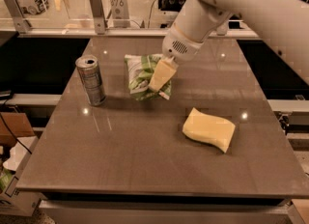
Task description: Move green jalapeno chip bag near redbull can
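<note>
- Gripper [161, 79]: hanging below the white arm, over the far middle of the table [145, 170]; pinching the right edge of the green jalapeno chip bag [139, 73], jaws pressing on the foil.
- Green jalapeno chip bag: sitting directly at the gripper and spreading out to its left; crinkled and tilting, either riding low over the tabletop or brushing it, not possible to tell which.
- Redbull can [91, 79]: standing upright further to the gripper's left, beyond the bag, with a bare strip of tabletop lying between the two.
- Sponge block [208, 129]: lying to the gripper's right and nearer the camera, well apart; not figuring in the task.
- Step in hand, judging by the layout: carrying the held bag toward the can; placing not yet done.
- Next move, judging likewise: closing the gap to the left, stopping short of the can to avoid toppling it, lowering the bag onto the tabletop, then spreading the jaws and lifting clear.
</note>
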You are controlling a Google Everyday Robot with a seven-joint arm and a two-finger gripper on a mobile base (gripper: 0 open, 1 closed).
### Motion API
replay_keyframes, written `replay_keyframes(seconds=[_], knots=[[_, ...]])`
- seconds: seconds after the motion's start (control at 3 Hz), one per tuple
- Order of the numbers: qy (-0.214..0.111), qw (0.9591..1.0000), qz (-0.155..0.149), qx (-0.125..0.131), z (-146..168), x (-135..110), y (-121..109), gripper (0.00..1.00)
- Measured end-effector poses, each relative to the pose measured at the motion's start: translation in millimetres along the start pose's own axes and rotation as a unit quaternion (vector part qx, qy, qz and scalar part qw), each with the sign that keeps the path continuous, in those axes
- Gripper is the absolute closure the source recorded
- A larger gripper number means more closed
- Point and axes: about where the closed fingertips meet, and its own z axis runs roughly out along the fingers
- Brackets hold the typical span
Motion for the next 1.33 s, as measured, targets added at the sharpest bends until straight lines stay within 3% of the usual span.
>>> replay_keyframes(seconds=[0.33, 1.33], knots=[[0.005, 0.9998, -0.017, -0.009, 17, -8, 9, 0.82], [-0.004, 0.9993, -0.026, -0.028, 34, -24, 18, 0.12]])
